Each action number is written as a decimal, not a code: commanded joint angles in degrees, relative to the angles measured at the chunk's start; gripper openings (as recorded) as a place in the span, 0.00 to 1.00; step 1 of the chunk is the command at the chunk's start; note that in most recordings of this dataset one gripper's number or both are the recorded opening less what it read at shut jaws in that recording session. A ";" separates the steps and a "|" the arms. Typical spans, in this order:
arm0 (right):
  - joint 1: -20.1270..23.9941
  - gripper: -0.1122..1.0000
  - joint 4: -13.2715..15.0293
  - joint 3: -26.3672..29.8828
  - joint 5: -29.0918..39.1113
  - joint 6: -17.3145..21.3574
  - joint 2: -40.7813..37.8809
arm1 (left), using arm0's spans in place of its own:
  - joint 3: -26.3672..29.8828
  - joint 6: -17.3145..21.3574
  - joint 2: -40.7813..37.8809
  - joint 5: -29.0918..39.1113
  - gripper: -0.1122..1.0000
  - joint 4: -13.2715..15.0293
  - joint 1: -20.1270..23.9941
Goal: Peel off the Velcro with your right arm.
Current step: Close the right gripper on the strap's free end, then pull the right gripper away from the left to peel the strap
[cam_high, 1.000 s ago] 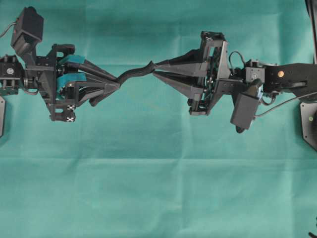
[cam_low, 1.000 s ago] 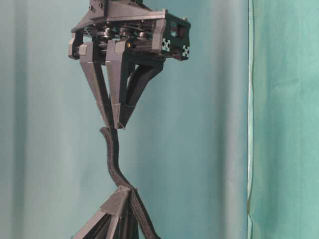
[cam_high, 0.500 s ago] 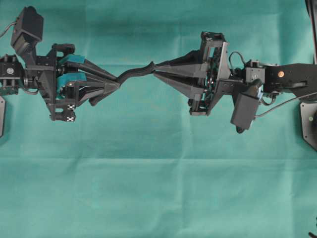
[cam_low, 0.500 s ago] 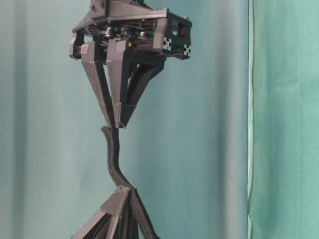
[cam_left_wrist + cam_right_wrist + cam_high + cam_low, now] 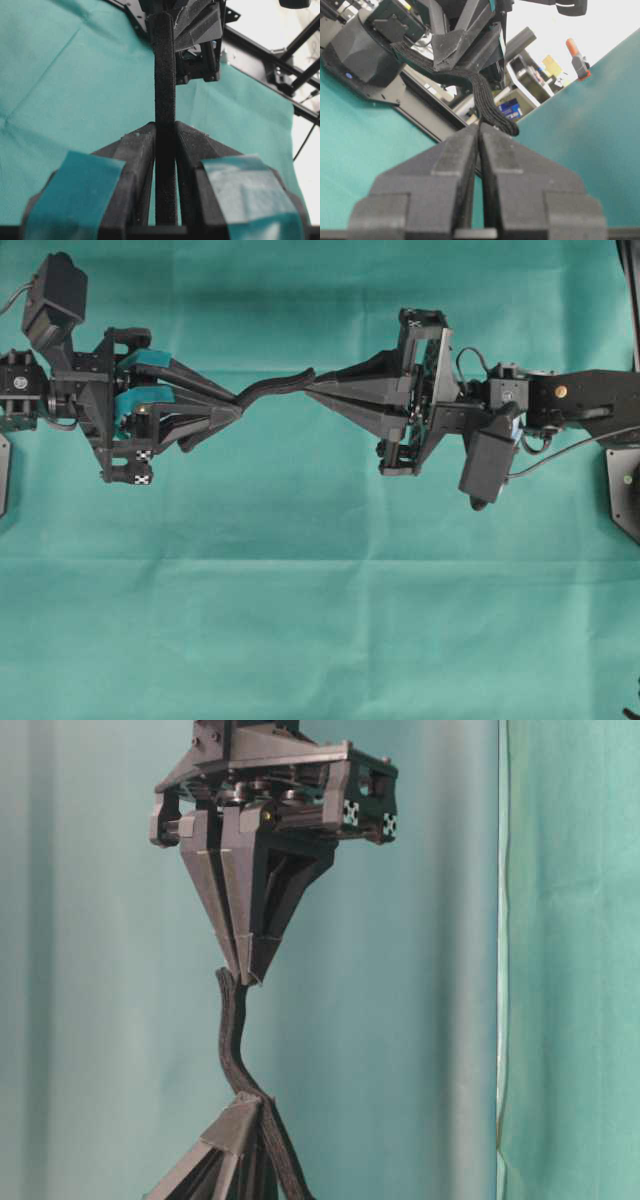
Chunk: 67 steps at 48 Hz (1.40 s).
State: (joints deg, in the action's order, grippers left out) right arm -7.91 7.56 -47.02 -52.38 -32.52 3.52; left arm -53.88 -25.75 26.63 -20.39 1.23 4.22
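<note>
The Velcro (image 5: 272,389) was held above the worktop (image 5: 320,590), clamped in the left claw (image 5: 238,406); its free end was loose beside the closed right claw (image 5: 308,383). A steady rightward pull was judged best.

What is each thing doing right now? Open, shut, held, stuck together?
Narrow black fuzzy Velcro strap: held in the air between both tools, wavy, not yet peeled apart.
Left tool with teal tape: shut on the strap.
Right all-black pointed tool: shut beside the strap's rounded end.
Green cloth table cover: flat under the arms.
</note>
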 commanded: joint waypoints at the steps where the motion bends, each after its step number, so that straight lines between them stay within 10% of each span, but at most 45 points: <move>1: 0.26 0.02 0.09 1.23 -0.26 0.18 0.44 | 0.53 0.09 0.62 -0.53 0.19 0.09 0.26; 67: 2.46 0.02 0.09 6.15 1.85 0.26 -3.78 | 1.05 0.09 0.00 -1.41 0.19 0.09 0.35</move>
State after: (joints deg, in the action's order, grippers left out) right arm -5.89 7.56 -42.63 -50.63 -32.43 -0.53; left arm -53.96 -25.75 26.46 -21.01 1.23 4.22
